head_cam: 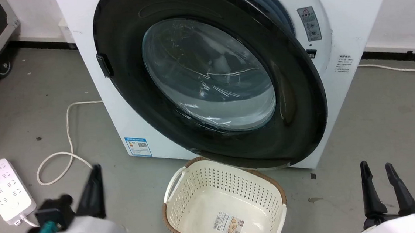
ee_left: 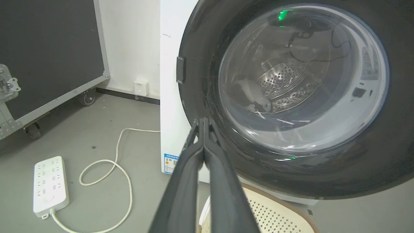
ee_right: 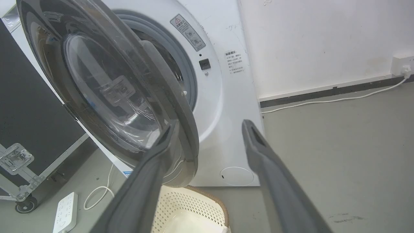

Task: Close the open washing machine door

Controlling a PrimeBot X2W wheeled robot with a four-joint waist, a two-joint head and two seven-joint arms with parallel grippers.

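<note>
The white washing machine stands straight ahead on the floor. Its washing machine door, round, black-rimmed with a bulging glass window, hangs partly ajar from a hinge on its left, with a gap at its right edge. In the left wrist view the door is close ahead. My left gripper is shut and empty, low at the left, short of the door; its fingers are pressed together. My right gripper is open and empty at the lower right, apart from the door, fingertips spread.
A cream perforated laundry basket stands on the floor just under the door. A white power strip and its looping cable lie at the left. A black wheeled case stands further left. Bare grey floor lies to the right of the machine.
</note>
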